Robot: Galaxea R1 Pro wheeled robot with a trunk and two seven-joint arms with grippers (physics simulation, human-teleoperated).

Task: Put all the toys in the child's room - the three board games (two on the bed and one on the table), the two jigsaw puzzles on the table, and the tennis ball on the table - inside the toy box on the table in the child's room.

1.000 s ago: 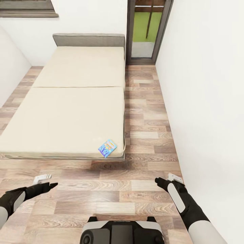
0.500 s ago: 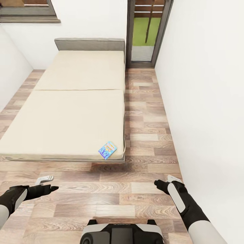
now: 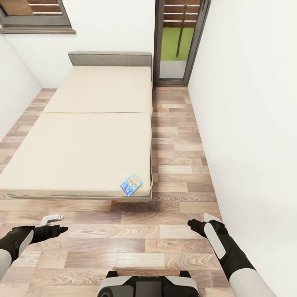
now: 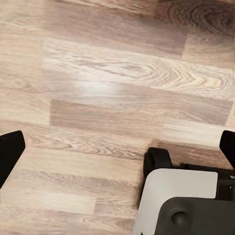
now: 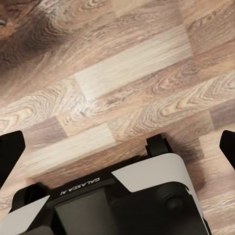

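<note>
A small blue board game (image 3: 131, 185) lies flat on the bed (image 3: 82, 140), close to the mattress's near right corner. My left gripper (image 3: 57, 223) hovers open over the floor at the lower left, short of the bed's foot. My right gripper (image 3: 201, 220) is open too, at the lower right beside the wall. In both wrist views the black fingers (image 4: 10, 151) (image 5: 11, 149) stand far apart with nothing between them. The table, toy box, jigsaw puzzles and tennis ball are out of view.
Wood-plank floor (image 3: 177, 148) runs in a strip between the bed's right side and the white wall (image 3: 247, 123). A glass door (image 3: 177, 41) stands at the far end of that strip. My base (image 3: 148, 286) is at the bottom.
The whole picture has slid slightly downward, so the camera moved; the bed and game keep their places. The left gripper drifted a little to the left.
</note>
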